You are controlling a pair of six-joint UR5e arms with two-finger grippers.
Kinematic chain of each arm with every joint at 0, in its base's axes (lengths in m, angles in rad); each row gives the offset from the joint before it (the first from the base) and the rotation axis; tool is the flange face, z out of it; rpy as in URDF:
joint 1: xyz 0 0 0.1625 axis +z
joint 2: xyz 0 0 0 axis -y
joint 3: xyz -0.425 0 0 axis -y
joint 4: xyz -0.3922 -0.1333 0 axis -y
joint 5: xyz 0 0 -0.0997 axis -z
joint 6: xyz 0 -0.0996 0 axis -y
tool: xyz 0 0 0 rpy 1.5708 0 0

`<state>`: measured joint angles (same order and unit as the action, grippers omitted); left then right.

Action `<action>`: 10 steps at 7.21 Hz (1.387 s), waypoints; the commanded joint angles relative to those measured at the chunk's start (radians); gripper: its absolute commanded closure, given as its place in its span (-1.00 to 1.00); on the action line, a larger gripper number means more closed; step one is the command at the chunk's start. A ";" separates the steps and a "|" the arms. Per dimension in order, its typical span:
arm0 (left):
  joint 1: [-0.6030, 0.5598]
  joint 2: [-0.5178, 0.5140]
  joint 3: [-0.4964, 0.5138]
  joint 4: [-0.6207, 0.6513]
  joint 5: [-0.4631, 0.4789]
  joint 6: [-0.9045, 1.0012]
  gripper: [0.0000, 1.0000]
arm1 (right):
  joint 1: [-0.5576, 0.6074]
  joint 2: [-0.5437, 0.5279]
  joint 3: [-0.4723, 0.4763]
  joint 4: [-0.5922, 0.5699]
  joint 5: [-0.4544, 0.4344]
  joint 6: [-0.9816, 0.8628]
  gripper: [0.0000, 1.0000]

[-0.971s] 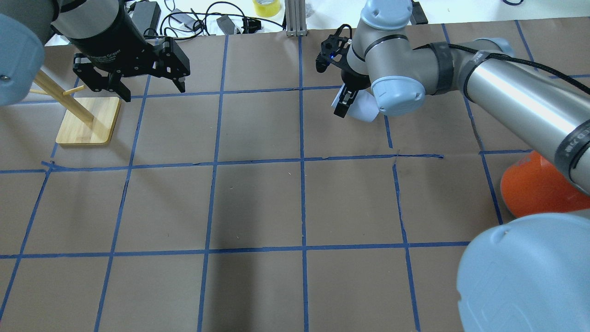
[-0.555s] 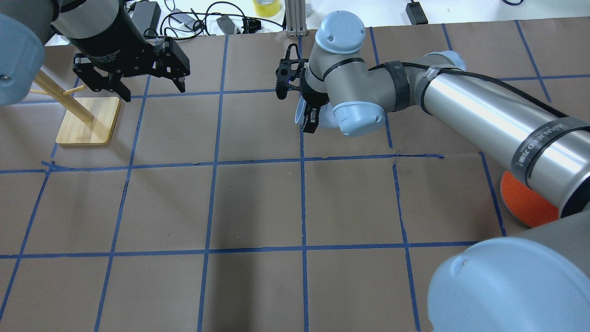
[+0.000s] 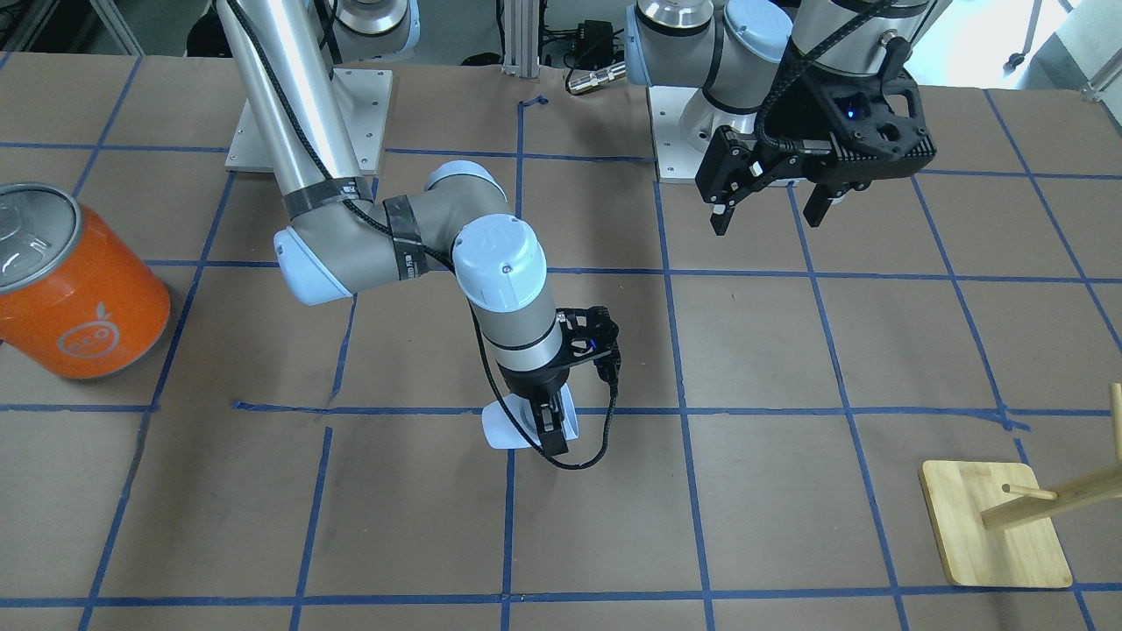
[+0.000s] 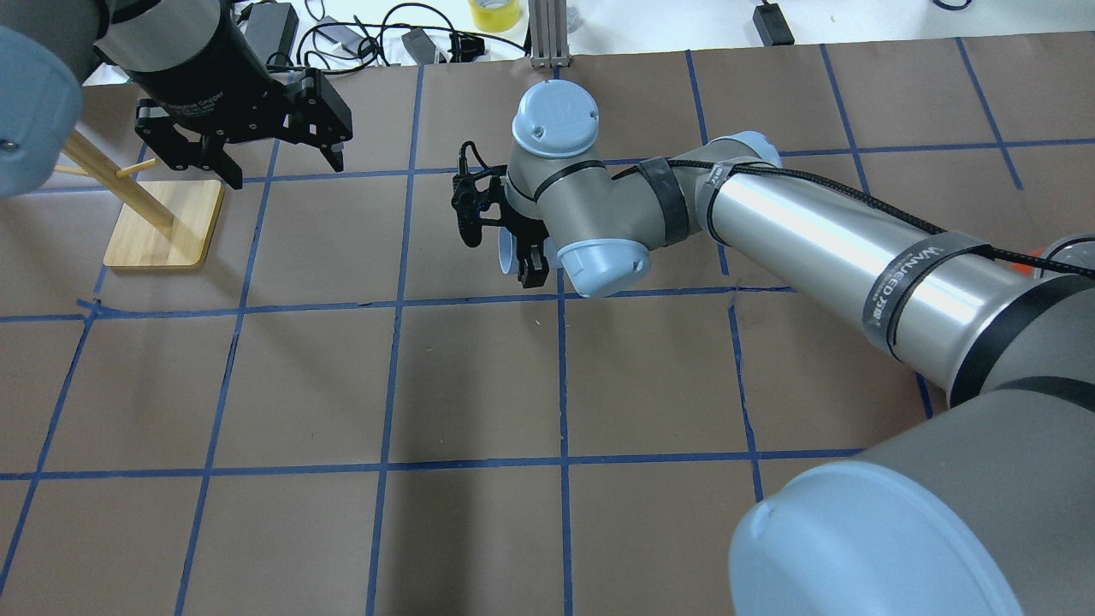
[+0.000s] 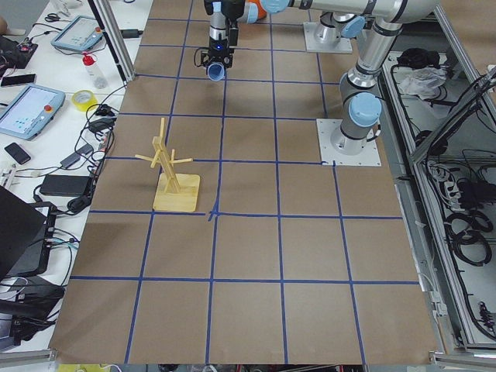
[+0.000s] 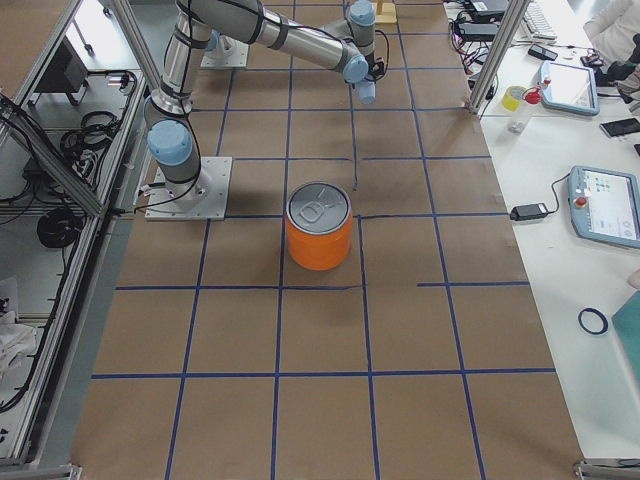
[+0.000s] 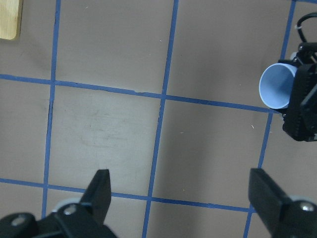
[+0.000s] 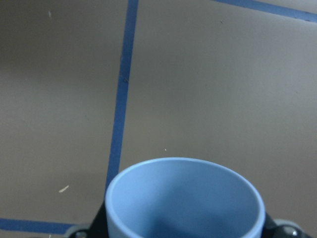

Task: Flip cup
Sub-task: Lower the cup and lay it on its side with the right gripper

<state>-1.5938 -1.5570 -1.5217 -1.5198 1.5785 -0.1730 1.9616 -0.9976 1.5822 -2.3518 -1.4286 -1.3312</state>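
My right gripper (image 4: 530, 263) is shut on the pale blue cup (image 4: 510, 251) and holds it tilted on its side above the table near the middle back. The cup's open mouth faces the robot's left. It also shows in the front view (image 3: 501, 429), in the left wrist view (image 7: 275, 87), and close up from its rim in the right wrist view (image 8: 183, 198). My left gripper (image 4: 282, 169) is open and empty, high at the back left, well apart from the cup.
A wooden peg stand (image 4: 162, 222) stands at the back left under my left arm. A large orange can (image 3: 74, 289) with a silver lid stands on the robot's right side. Blue tape lines cross the brown table (image 4: 479, 385). Cables lie beyond the far edge.
My right arm has swung to the robot's left with the cup in its grip, from the right-centre square across the middle tape line. The left arm has not moved.
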 commanded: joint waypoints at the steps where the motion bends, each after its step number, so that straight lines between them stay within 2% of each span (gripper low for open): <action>1: 0.000 0.000 0.000 0.000 0.000 0.001 -1.00 | 0.010 0.013 0.002 0.000 -0.013 0.089 0.57; 6: 0.000 0.000 0.000 0.000 0.000 0.001 -1.00 | 0.040 0.042 -0.005 -0.006 -0.013 0.096 0.52; 7: 0.000 0.000 0.000 0.000 0.000 0.001 -1.00 | 0.040 0.062 -0.005 -0.020 -0.013 0.096 0.26; 8: 0.000 0.000 0.000 0.000 0.000 0.001 -1.00 | 0.039 0.082 0.004 -0.036 0.002 0.098 -0.67; 9: 0.000 0.000 0.000 0.001 0.000 0.000 -1.00 | 0.039 0.083 -0.002 -0.038 0.004 0.109 -0.99; 10: 0.000 0.000 0.000 0.000 0.000 0.000 -1.00 | 0.037 0.080 -0.011 -0.038 -0.001 0.110 -1.00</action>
<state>-1.5938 -1.5570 -1.5217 -1.5195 1.5785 -0.1728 2.0002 -0.9187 1.5788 -2.3868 -1.4286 -1.2260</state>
